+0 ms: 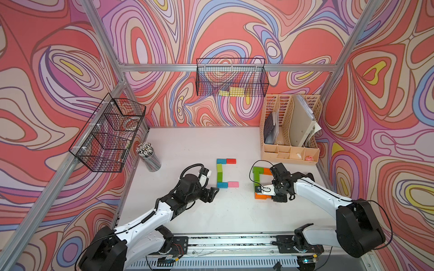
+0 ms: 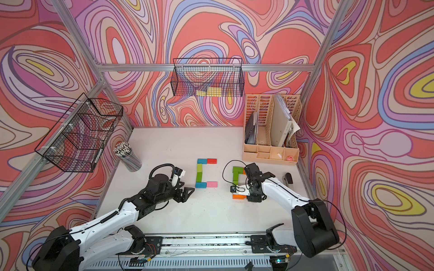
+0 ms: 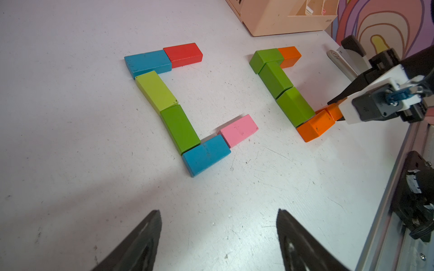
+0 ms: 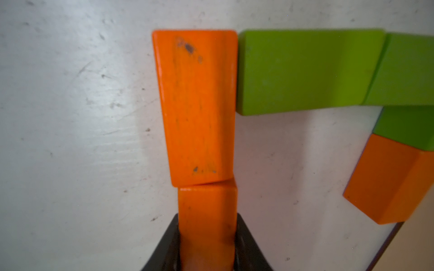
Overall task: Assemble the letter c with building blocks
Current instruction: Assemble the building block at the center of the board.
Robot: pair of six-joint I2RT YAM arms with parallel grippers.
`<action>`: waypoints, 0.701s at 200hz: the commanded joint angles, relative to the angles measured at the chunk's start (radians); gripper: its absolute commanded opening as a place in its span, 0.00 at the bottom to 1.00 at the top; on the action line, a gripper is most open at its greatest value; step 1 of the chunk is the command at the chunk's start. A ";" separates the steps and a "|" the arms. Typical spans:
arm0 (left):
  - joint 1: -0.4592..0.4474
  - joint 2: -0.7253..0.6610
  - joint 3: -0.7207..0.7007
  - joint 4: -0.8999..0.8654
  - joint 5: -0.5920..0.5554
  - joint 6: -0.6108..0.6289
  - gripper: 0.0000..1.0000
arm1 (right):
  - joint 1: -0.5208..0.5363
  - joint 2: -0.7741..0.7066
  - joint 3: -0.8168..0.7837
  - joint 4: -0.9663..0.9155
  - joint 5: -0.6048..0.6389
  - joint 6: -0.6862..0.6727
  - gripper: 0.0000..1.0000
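Two groups of building blocks lie on the white table. The left group forms a C: blue (image 3: 148, 62), red (image 3: 183, 55), light green (image 3: 156, 90), green (image 3: 179, 127), blue (image 3: 206, 154) and pink (image 3: 238, 130). The right group has a green block (image 1: 257, 169) and an orange one (image 1: 267, 171) on top, a green column (image 3: 285, 93), and an orange block (image 4: 197, 105) lying at its near end. My right gripper (image 4: 207, 215) is shut on a second orange block (image 4: 207, 204), end to end with the lying one. My left gripper (image 3: 218, 211) hangs open over bare table, near the left C.
A beige desk organiser (image 1: 291, 150) stands at the back right and a cup of pencils (image 1: 150, 157) at the back left. Wire baskets (image 1: 231, 77) (image 1: 108, 133) hang on the walls. A stapler (image 2: 287, 179) lies right of the right arm. A metal rail (image 1: 234, 241) runs along the front.
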 commanded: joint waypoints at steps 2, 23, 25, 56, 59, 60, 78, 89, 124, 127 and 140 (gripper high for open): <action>0.001 -0.016 -0.010 0.020 0.005 0.009 0.80 | -0.003 0.008 -0.003 0.006 -0.004 0.008 0.34; 0.002 -0.017 -0.010 0.020 0.006 0.008 0.80 | -0.003 0.007 -0.005 0.003 0.003 0.006 0.36; 0.002 -0.017 -0.010 0.020 0.007 0.008 0.80 | -0.003 0.008 -0.004 0.003 0.003 0.006 0.37; 0.002 -0.018 -0.010 0.019 0.007 0.008 0.80 | -0.003 0.005 -0.005 0.003 0.004 0.006 0.44; 0.002 -0.018 -0.010 0.019 0.008 0.008 0.80 | -0.004 0.004 -0.004 0.003 0.004 0.006 0.44; 0.002 -0.019 -0.010 0.019 0.008 0.008 0.80 | -0.003 0.004 -0.004 0.002 0.004 0.006 0.44; 0.002 -0.020 -0.008 0.017 0.008 0.008 0.80 | -0.003 0.001 -0.005 0.003 0.006 0.006 0.45; 0.002 -0.019 -0.008 0.016 0.004 0.010 0.80 | -0.003 -0.008 -0.006 0.005 0.007 0.006 0.45; 0.002 -0.021 0.001 -0.010 -0.013 0.021 0.80 | -0.006 -0.119 -0.028 -0.003 -0.006 0.033 0.50; 0.002 -0.021 0.002 -0.010 -0.016 0.023 0.80 | -0.006 -0.131 -0.033 -0.002 -0.007 0.033 0.51; 0.002 -0.020 0.005 -0.014 -0.018 0.023 0.80 | -0.009 -0.201 -0.053 0.004 -0.017 0.048 0.52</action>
